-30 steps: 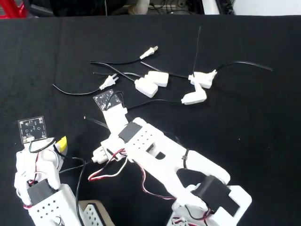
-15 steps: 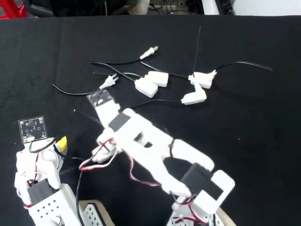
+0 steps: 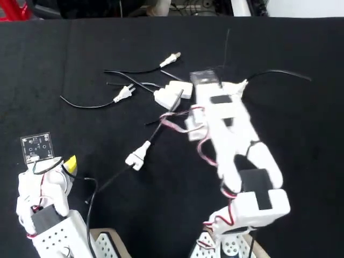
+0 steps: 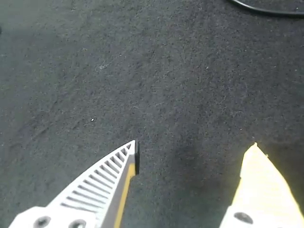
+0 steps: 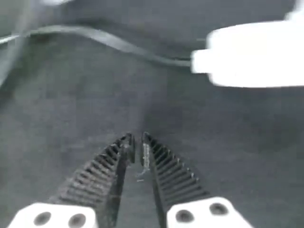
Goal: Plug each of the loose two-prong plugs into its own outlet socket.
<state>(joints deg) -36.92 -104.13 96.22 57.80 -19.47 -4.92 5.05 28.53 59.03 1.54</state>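
Near left corner of worktop: left pincer, jaws spread, nothing between them. Right arm has swung from left of centre to the far middle. A corded connector, white, now lies exposed near centre. Two-prong plug, white on a black cord, lies loose left of centre. Right pincer closed, empty, near a white socket block. Second plug farther back, unplugged.

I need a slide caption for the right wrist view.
Shut tool above the black table, a white connector and black cable ahead.
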